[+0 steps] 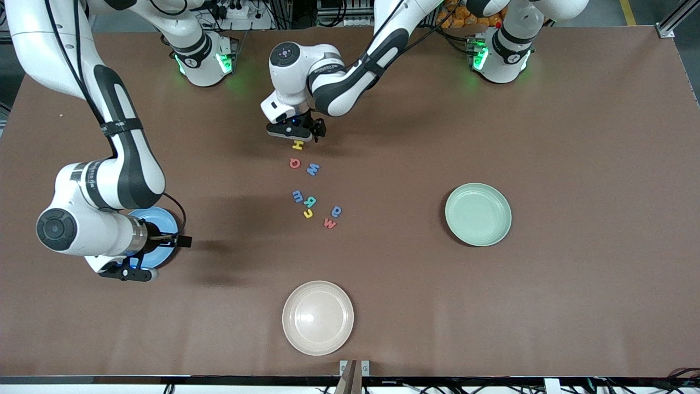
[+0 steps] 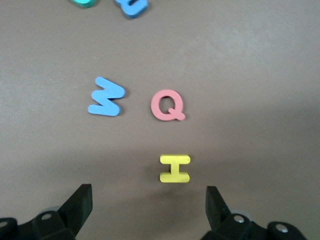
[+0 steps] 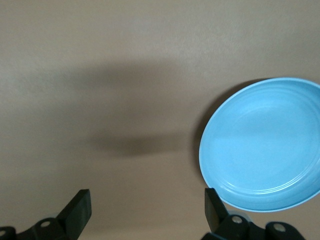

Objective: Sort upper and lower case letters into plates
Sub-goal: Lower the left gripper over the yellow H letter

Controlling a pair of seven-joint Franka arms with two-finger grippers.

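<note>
The readable signs are the toy letters lying on the worktop. In the left wrist view, a yellow H (image 2: 175,168) lies between the tips of the left tool (image 2: 148,210). A red Q (image 2: 167,105) sits at about 12 o'clock from the H. A blue W (image 2: 106,96) lies at 9 o'clock from the Q, turned on its side.

In the front view, the remaining letters are small. A blue m (image 1: 298,196), a teal R (image 1: 310,201), a yellow C (image 1: 308,213), a blue a (image 1: 336,211) and a red w (image 1: 330,223) can be made out.

The print on the arms is too small to read.
</note>
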